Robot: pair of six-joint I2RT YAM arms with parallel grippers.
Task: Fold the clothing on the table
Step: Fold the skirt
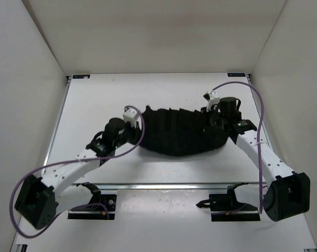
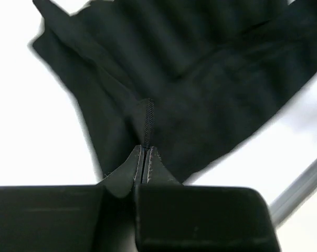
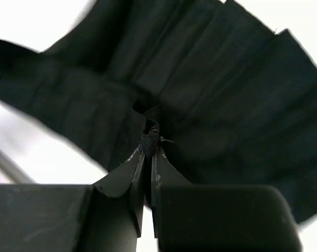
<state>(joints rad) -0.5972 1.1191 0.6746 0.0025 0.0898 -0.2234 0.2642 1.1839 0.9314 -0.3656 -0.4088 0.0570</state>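
While the pleated black clothing (image 1: 177, 135) fans over the white table (image 1: 95, 102), left hand (image 2: 146, 149) and right hand (image 3: 150, 140) pinch its fabric.

skirt (image 2: 200, 79) cut off at top in wrist views, far pleats blurry, R arm (image 1: 253, 149) hides one corner

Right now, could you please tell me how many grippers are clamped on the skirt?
2. The left gripper is shut on the skirt at its left end, the right gripper at its right end.
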